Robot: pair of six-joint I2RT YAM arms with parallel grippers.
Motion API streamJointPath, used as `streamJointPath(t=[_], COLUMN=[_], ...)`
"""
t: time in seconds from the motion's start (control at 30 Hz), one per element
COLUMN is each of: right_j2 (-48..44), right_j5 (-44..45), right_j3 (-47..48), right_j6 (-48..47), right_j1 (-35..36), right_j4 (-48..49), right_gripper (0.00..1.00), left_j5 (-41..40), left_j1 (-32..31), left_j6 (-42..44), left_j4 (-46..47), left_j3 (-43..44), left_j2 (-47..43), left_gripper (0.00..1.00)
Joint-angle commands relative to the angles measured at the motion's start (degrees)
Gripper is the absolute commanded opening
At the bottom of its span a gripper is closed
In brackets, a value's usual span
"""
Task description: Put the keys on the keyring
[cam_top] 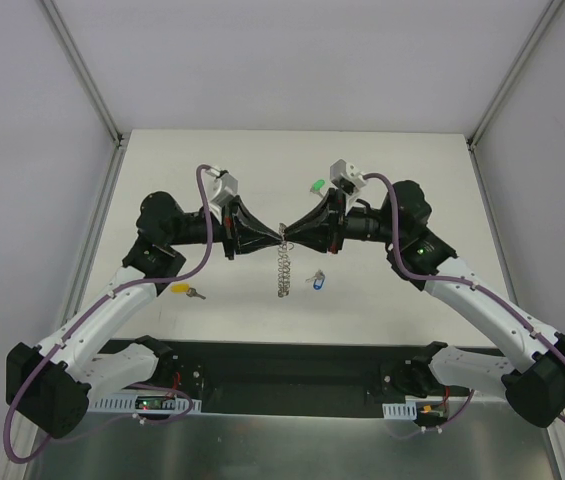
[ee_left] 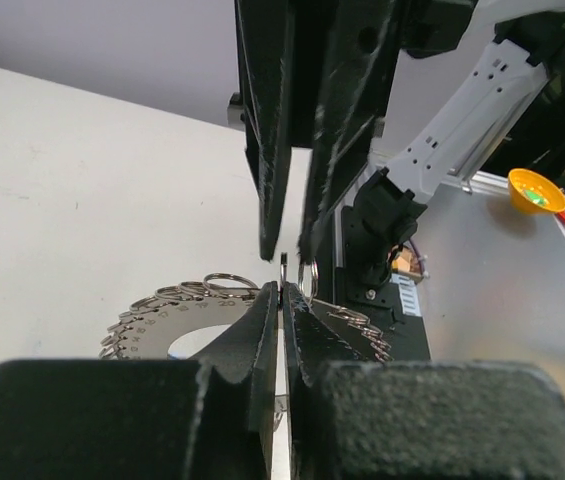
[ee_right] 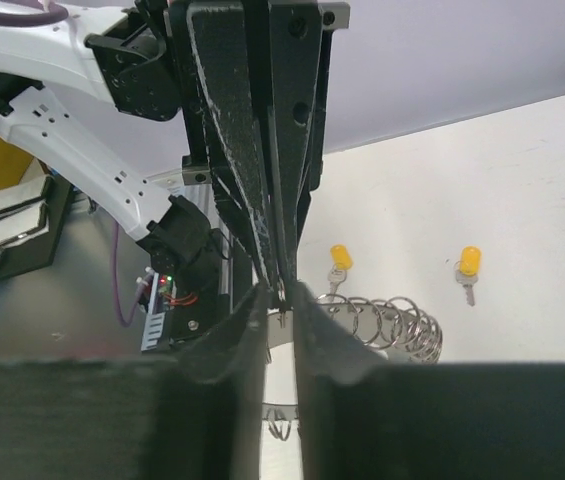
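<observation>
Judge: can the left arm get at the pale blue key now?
Probably not yet: the left gripper is shut on the keyring. The pale blue key lies uncovered on the table below, so freeing the gripper should do.

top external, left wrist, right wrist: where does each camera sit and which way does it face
Top external: above and behind the bases, looking down on the table; both arms show, left gripper and right gripper tip to tip at the keyring.
Left wrist: on the left arm, facing the right arm; the left fingers at bottom.
Right wrist: on the right arm, facing the left arm; the right fingers at bottom.
Shared: both wrist views see the keyring.
</observation>
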Motion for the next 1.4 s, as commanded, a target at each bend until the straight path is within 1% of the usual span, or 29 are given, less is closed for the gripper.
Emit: streamJointPath(t=[0.0,0.03,0.07,0.1,0.13,0.17,0.2,0.3,0.33,0.47,0.53,0.57,0.63,0.67,0.73,0.77,0.8,0.83,0.93,1.1,1.23,1.27,1.3,1.37], right_j2=[-2.0,-2.5,-3.2,-3.8,-5.0,-5.4,-5.8,-6.4,-6.2,-2.2,-0.8,0.8,3.1,4.3,8.7,10.6,13.6,15.4,19.7,21.4,25.0,26.2,26.6,28.0], right_j5=[3.9,5.4,7.1,10.6,12.2,15.2,16.8,22.5,23.4,29.0,31.0,34.2,37.7,41.9,45.1,47.3,49.6,50.0,49.1,52.3,52.5,52.2,52.3,52.4], right_j3=[1.0,1.1,1.0,0.8,0.5,0.3,0.1,-0.4,-0.4,0.9,0.6,0.5,1.0,1.2,2.1,2.4,2.6,2.9,2.0,-2.9,-1.3,-1.1,-0.9,-0.9], right_j6=[1.1,-0.2,-1.0,-1.4,-1.5,-1.3,-1.1,0.0,0.3,0.3,0.9,1.2,0.5,0.5,1.2,1.3,3.0,4.0,4.9,3.4,1.8,1.8,1.8,1.8], right_j1=[-0.3,-0.6,-0.7,-1.0,-1.8,-2.2,-2.6,-3.9,-4.3,-4.3,-4.1,-4.0,-2.7,-2.0,0.1,0.7,1.8,2.1,2.6,3.4,3.6,3.6,3.6,3.6], right_j4=[0.4,-1.5,-3.4,-7.1,-8.5,-11.4,-12.9,-17.4,-19.7,-29.4,-31.5,-34.2,-37.0,-39.7,-41.5,-42.8,-43.0,-43.0,-39.9,-30.9,-31.0,-31.1,-31.0,-30.9], right_gripper=[0.39,0.46,0.51,0.62,0.66,0.70,0.78,0.91,0.94,0.95,0.95,0.94,0.91,0.89,0.86,0.81,0.79,0.77,0.67,0.54,0.48,0.43,0.42,0.35], left_j5=[-2.0,-3.1,-5.3,-6.6,-7.7,-9.5,-10.2,-12.6,-13.4,-17.3,-20.2,-21.4,-23.7,-24.5,-26.8,-27.6,-28.5,-29.2,-30.9,-36.0,-36.8,-36.9,-37.1,-37.3], left_j1=[0.4,0.3,0.3,0.3,0.3,0.3,0.3,0.4,0.3,0.3,0.3,0.3,0.3,0.3,0.3,0.3,0.2,0.2,-0.2,-3.1,-3.8,-3.8,-3.9,-4.0], left_j6=[10.1,14.9,17.1,19.2,22.6,24.2,25.5,29.8,31.9,36.4,38.5,39.1,40.7,41.0,41.7,42.1,42.2,42.3,42.3,43.4,43.5,43.6,43.6,43.6], left_j4=[-11.7,-14.7,-17.0,-18.9,-22.3,-23.3,-24.3,-26.8,-27.2,-28.8,-29.2,-29.7,-30.4,-30.8,-32.3,-32.7,-33.1,-33.3,-33.3,-33.6,-33.6,-33.6,-33.6,-33.6], left_j3=[2.2,2.3,2.2,2.0,1.3,0.9,-0.1,-2.0,-2.5,-4.8,-5.7,-5.9,-6.3,-6.3,-6.1,-6.0,-6.0,-6.0,-6.2,-6.6,-6.7,-6.6,-6.8,-6.7], left_j2=[-2.2,-2.8,-3.2,-4.1,-4.4,-4.8,-5.2,-5.9,-6.0,-6.7,-7.2,-7.3,-7.5,-7.5,-7.4,-7.5,-7.4,-7.4,-8.1,-7.8,-7.6,-7.3,-7.2,-7.0], left_gripper=[0.00,0.00,0.00,0.00,0.00,0.00,0.00,0.00,0.00,0.00,0.00,0.00,0.00,0.00,0.00,0.00,0.00,0.00,0.00,0.00,0.00,0.00,0.00,0.00])
